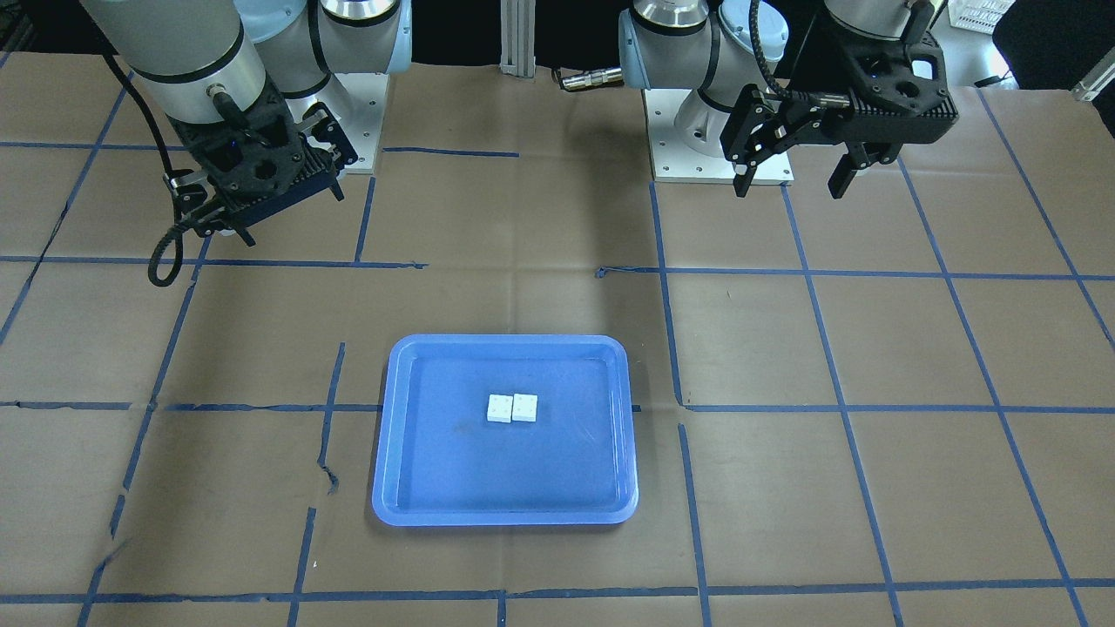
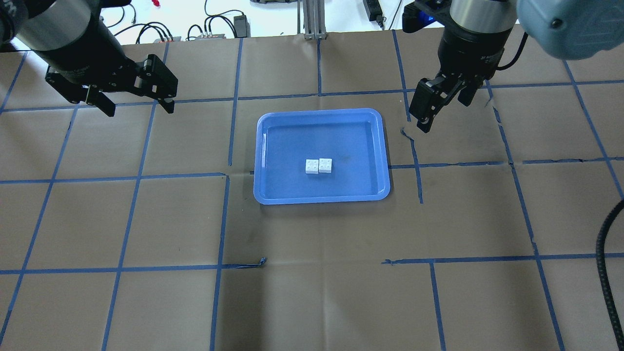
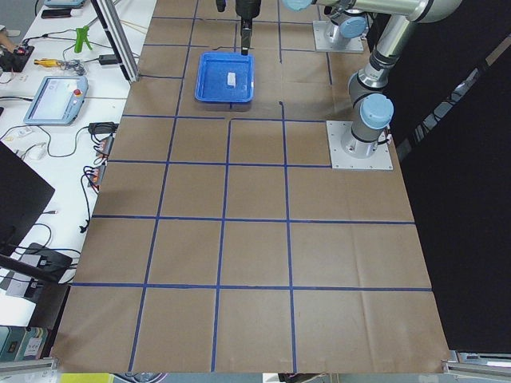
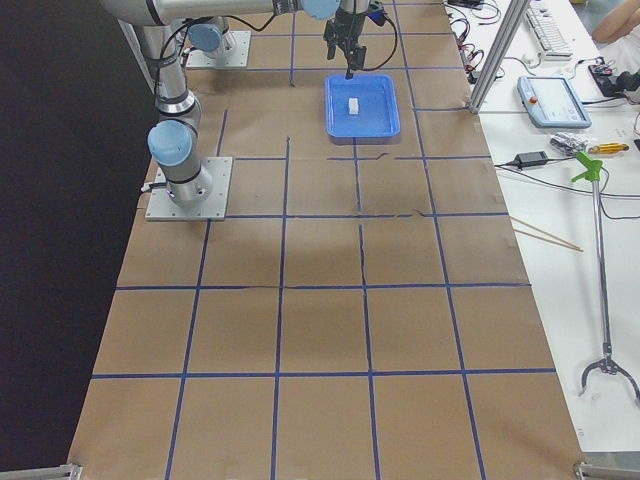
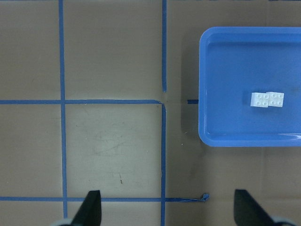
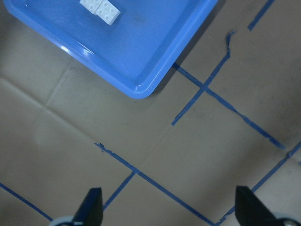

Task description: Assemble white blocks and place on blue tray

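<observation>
Fingers of the left gripper (image 5: 167,191) are spread wide, with nothing between them. It hangs over the brown table (image 2: 312,292), off to one side of the blue tray (image 2: 321,199), not touching it. The right gripper (image 6: 168,192) is the same: its fingers are far apart and hold nothing. It hangs up in the air near the tray's other side, past one corner.

The white blocks (image 2: 319,165) are in the tray, near the middle. They sit side by side and touch each other, bumps facing up. One sits a tiny bit crooked next to the other. I cannot tell if they are really clicked together or just pushed close. They are not stacked.

Around the tray there is only brown paper with blue tape lines (image 2: 234,97) making big squares.

I think the job looks almost done, or done. Here is what could go wrong. If the blocks are only leaning on each other, a small bump to the tray could make them slide apart. If a gripper goes back down to fix them, its fingers could knock the tray's edge and shove the whole tray. The blocks are very small, so a finger could also push one away and miss the grab.
</observation>
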`<state>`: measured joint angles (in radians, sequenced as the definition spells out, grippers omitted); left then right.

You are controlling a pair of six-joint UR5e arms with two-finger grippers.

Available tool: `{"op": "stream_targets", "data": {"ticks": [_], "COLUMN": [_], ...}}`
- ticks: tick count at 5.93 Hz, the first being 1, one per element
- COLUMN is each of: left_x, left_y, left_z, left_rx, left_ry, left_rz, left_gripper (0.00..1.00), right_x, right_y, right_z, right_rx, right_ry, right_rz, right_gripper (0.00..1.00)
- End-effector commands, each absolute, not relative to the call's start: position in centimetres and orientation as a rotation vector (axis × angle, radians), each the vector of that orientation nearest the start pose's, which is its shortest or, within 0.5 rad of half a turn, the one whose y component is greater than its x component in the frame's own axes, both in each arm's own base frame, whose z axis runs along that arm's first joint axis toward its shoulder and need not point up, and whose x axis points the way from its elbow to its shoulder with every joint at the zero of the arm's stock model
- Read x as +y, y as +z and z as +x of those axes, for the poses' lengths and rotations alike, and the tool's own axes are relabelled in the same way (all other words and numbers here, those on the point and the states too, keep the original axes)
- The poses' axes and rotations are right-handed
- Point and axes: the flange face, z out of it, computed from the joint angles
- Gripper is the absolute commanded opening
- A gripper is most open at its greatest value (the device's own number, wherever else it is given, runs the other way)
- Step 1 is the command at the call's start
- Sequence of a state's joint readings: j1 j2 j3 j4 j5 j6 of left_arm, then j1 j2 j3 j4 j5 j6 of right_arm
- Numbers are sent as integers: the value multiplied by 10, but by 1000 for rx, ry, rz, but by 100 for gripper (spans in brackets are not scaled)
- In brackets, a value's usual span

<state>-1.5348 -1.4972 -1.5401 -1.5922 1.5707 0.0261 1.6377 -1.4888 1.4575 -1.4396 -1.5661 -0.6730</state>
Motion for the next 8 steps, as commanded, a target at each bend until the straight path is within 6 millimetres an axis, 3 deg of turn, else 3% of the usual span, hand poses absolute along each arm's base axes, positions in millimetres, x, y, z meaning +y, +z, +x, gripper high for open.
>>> {"op": "stream_targets", "data": {"ticks": [1, 2, 4, 6, 8], "left_x": [-471, -471, -471, -471, -471], "left_y": [536, 535, 535, 536, 536], "left_z": [-117, -117, -117, -117, -117], "left_rx": [3138, 3138, 3140, 3139, 3142], "left_ry": [-130, -128, -128, -130, -130], "left_rz": [-14, -14, -14, -12, -14], "left_gripper": [99, 99, 99, 99, 99], "right_x": [-515, -520, -549, -568, -578], "right_y": [483, 478, 447, 429, 419], "right_z": [169, 169, 181, 190, 194], "right_rx": [2682, 2615, 2280, 2087, 2055], "right_ry": [112, 113, 3, -116, -167], "right_rz": [-1553, -1654, -1991, -2118, -2127], "right_gripper": [100, 100, 100, 100, 100]}}
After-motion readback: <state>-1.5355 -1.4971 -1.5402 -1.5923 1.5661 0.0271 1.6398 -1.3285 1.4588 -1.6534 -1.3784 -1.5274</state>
